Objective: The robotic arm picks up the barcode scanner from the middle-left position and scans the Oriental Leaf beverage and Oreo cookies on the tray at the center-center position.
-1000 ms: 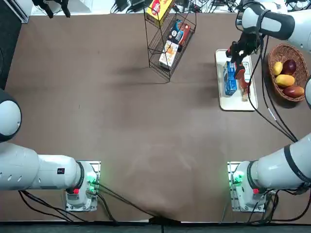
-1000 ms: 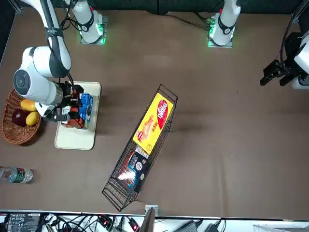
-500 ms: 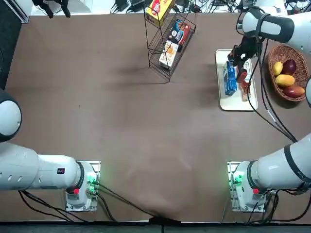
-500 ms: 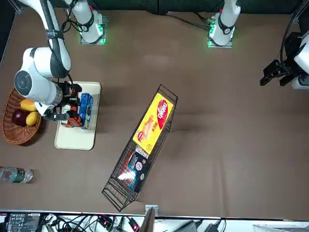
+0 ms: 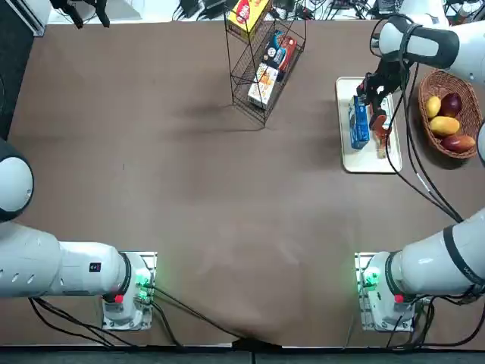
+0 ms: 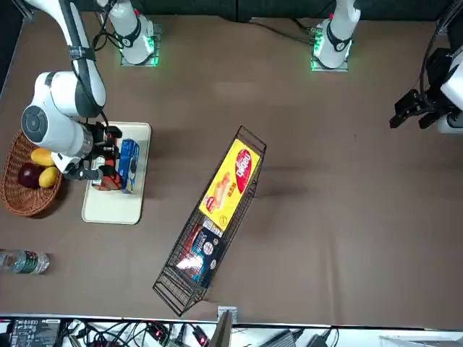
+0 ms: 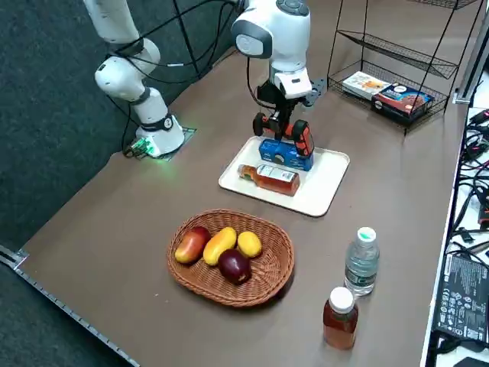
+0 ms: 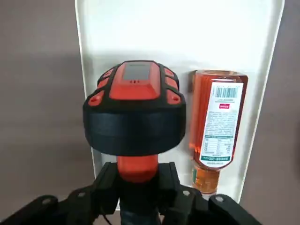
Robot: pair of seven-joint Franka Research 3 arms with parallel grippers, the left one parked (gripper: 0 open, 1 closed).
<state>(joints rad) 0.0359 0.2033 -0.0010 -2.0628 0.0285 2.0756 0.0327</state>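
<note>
My right gripper (image 8: 138, 186) is shut on the barcode scanner (image 8: 136, 110), black with a red-orange head, and holds it above the white tray (image 8: 154, 33). The Oriental Leaf beverage (image 8: 215, 126) lies flat on the tray beside the scanner, its barcode label facing up. From overhead the gripper (image 5: 373, 87) hangs over the tray's far part (image 5: 345, 155), between the blue Oreo cookies (image 5: 358, 123) and the bottle (image 5: 381, 135). The side view shows the scanner (image 7: 296, 134) just above the Oreo packet (image 7: 284, 154), with the bottle (image 7: 267, 177) in front of it. The wrist view hides the Oreo packet.
A wicker basket of fruit (image 5: 451, 114) stands close to the tray on the robot's right. A tilted wire rack with boxes (image 5: 261, 61) stands further left of the tray. A clear water bottle (image 7: 361, 260) and an orange-brown bottle (image 7: 338, 317) stand beyond the basket.
My gripper with the scanner has shifted slightly toward the basket side of the tray, uncovering more of the blue packet in the front view.
</note>
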